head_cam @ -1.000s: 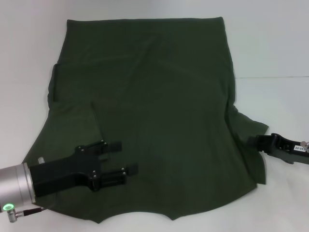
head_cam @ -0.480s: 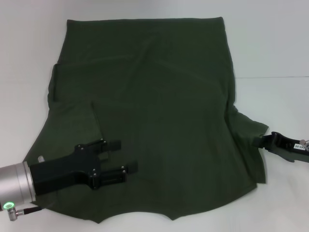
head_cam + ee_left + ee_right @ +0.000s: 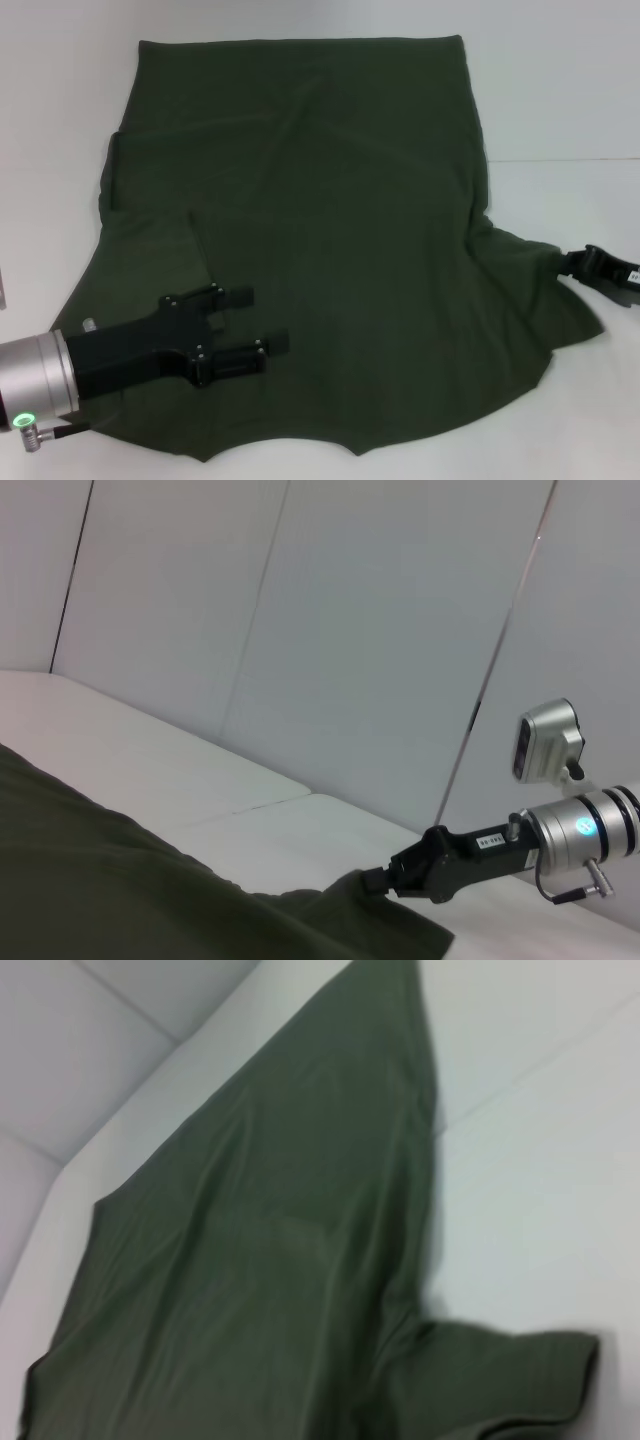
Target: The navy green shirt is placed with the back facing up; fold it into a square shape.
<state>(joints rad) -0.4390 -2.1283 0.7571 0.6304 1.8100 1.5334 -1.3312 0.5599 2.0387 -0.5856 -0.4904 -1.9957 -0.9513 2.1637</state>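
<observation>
A plain white surface [image 3: 560, 90] shows around the cloth in the head view, matte and evenly lit, with only soft shadow. A thin straight seam [image 3: 570, 159] crosses it on the right side, where two panels of the surface meet. In the left wrist view, pale grey-white wall panels [image 3: 380, 630] rise behind the surface, split by narrow dark vertical joints [image 3: 500, 660]. The right wrist view shows the same white surface [image 3: 540, 1190] and a seam line along one corner of it.

Silver cylindrical wrist with a green light ring, ending in the black, screw-studded left end effector [image 3: 255, 320]; right end effector [image 3: 572, 262] black with a white label.
</observation>
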